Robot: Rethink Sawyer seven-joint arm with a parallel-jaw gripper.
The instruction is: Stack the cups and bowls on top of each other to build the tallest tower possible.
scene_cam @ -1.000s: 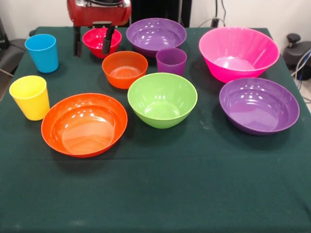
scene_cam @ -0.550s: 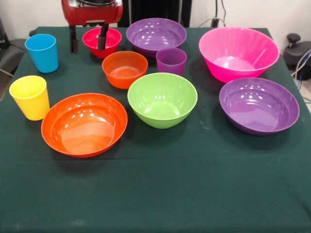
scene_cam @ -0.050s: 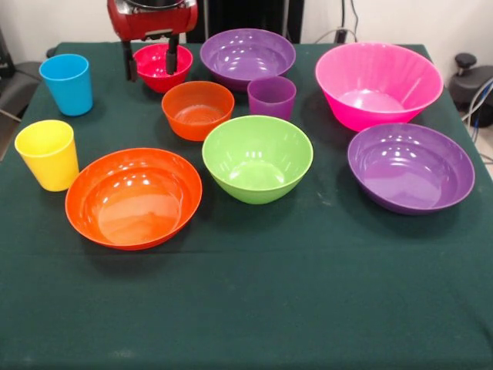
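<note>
Pincer (scene_cam @ -0.050s: 151, 60) spread wide, empty, one finger over small red bowl (scene_cam @ -0.050s: 161, 66), the other off its left edge. Risk: glossy rim slips on closing, bowl skids into small orange bowl (scene_cam @ -0.050s: 198, 109) just beside.

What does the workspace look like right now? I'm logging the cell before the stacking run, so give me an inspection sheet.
Surface: dark green cloth, front part bare.
Job's things: red bowl, small orange bowl, green bowl, wide orange bowl, two purple bowls, pink bowl; blue cup, yellow cup, purple cup. All upright and single; no tower.
Clutter: nothing seen.
Grippers: gripper at the red bowl, jaws open, one finger over it, the other off its left edge.
Cables: some at the right edge.
Surroundings: pale wall behind.
</note>
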